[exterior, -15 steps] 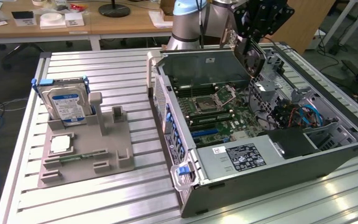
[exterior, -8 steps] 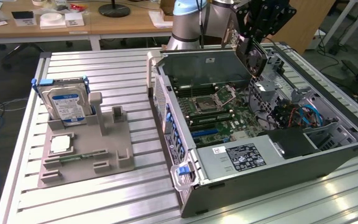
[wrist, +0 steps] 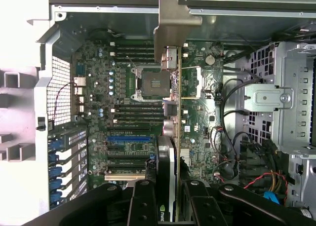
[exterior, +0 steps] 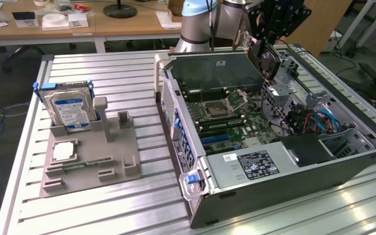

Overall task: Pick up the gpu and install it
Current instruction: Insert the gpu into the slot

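Gripper (exterior: 268, 41) (wrist: 170, 199) pinches the gpu (exterior: 271, 63) (wrist: 170, 157) between its fingers (wrist: 143, 196), card held on edge in the air, pale bracket (wrist: 175, 23) at the end away from the gripper. Gpu hangs over the motherboard (exterior: 230, 117) (wrist: 128, 132) inside the open case (exterior: 305, 176), toward the case's far end, not touching the board. Case lies on the desk (exterior: 109, 210) toward the exterior view's right edge; a grey fixture (exterior: 90, 161) carrying a hard drive (exterior: 70, 110) sits near the exterior view's left edge, well apart from the gpu.
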Controlling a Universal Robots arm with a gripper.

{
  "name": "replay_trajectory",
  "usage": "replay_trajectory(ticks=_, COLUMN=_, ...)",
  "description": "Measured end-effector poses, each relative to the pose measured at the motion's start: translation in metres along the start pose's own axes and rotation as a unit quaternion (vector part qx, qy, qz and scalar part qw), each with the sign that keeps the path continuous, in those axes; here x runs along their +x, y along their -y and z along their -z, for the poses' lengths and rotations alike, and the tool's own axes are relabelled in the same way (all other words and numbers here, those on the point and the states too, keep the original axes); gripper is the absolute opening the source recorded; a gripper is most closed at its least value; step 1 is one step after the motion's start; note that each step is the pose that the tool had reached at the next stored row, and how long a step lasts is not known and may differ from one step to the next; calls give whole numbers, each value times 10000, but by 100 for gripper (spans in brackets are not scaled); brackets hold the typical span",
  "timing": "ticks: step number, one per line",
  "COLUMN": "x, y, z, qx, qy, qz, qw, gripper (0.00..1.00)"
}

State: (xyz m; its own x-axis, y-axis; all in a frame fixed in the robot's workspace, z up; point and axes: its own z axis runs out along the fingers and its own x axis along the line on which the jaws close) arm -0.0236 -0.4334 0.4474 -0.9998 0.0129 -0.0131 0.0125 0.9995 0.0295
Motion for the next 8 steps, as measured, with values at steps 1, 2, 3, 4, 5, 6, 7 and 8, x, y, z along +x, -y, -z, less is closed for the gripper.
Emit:
replay_trajectory(ticks=1, x=0, y=0, z=0, qx=0, qy=0, qz=0, qw=10000, gripper=27)
replay_trajectory(ticks=2, x=0, y=0, z=0, qx=0, qy=0, qz=0, qw=10000, gripper=27)
replay_trajectory(ticks=3, x=0, y=0, z=0, qx=0, qy=0, qz=0, qw=10000, gripper=27)
replay_trajectory(ticks=4, x=0, y=0, z=0, qx=0, qy=0, qz=2, qw=10000, gripper=27)
replay_trajectory(ticks=5, x=0, y=0, z=0, qx=0, qy=0, qz=11, qw=10000, gripper=27)
replay_trajectory(ticks=6, x=0, y=0, z=0, qx=0, qy=-1, qz=34, qw=10000, gripper=27)
replay_trajectory(ticks=7, x=0, y=0, z=0, qx=0, qy=-2, qz=64, qw=10000, gripper=27)
replay_trajectory(ticks=8, x=0, y=0, z=0, qx=-1, qy=-3, qz=106, qw=9999, gripper=27)
